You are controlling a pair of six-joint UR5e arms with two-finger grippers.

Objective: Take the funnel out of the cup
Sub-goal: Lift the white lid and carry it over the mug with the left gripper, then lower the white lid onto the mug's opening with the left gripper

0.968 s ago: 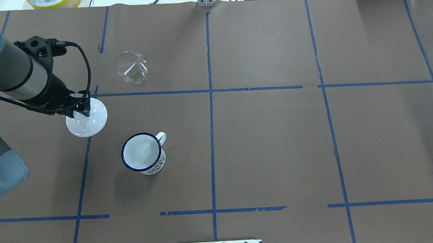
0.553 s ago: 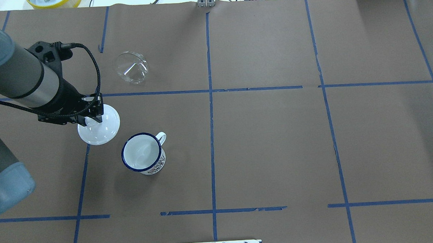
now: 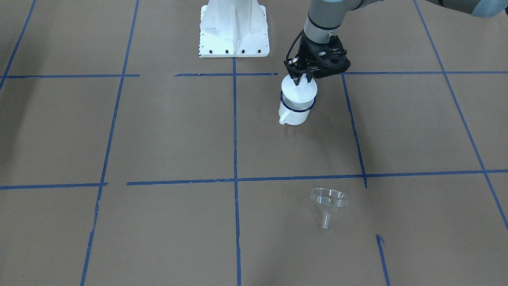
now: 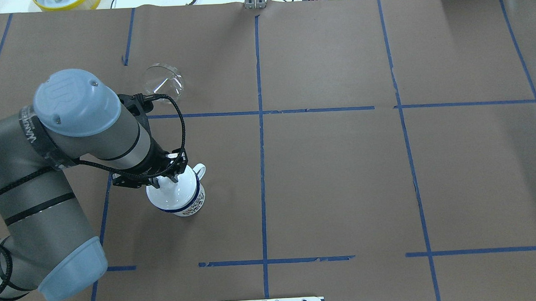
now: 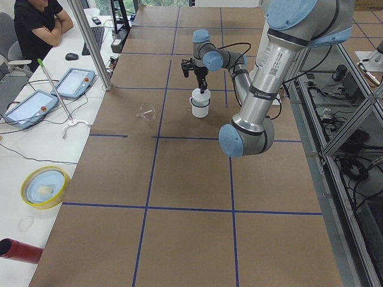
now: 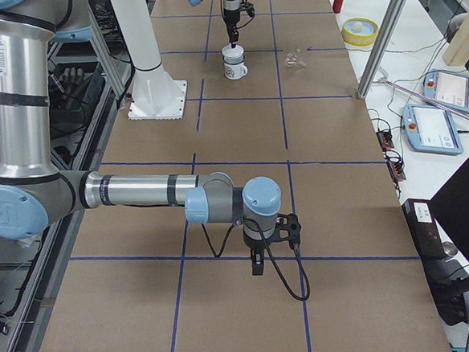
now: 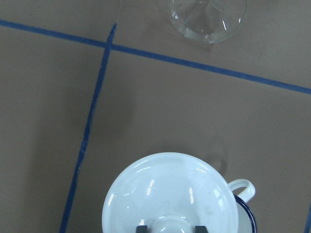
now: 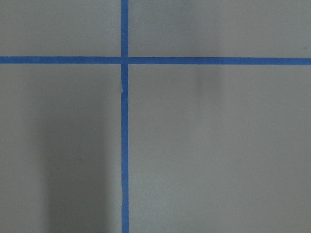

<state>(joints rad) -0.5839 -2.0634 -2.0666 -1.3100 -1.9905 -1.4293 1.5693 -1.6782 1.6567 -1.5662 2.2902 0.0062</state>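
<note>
So over the last second the left gripper (image 4: pixel 167 179) swung in from the table's left side with the white knobbed lid (image 4: pixel 179 190) and ended up right over the cup (image 4: pixel 190 209). The funnel (image 4: pixel 162 81) and the cup hadn't budged.

The funnel was out of the cup, lying tipped on the brown-papered table (image 4: pixel 341 165) in the robot's left half, toward the far edge. Its wide cone faced up and back at the robot and its spout pointed at the operators' side. From the front-facing camera, the funnel (image 3: pixel 329 200) sat well apart from the cup (image 3: pixel 294 113), with a blue tape line running between them.

The cup stood upright, handle toward the table's middle, and the white knobbed lid (image 3: pixel 299 90) was over its mouth. It was held just above the blue rim, not touching it yet. The left gripper (image 3: pixel 302 79) was clamped on the lid's knob, and the wrist cam had a finger on either side of it.

The right gripper (image 6: pixel 257 263) hung low over bare paper near the table's right end. Whether its fingers were apart or together, I couldn't tell.
</note>
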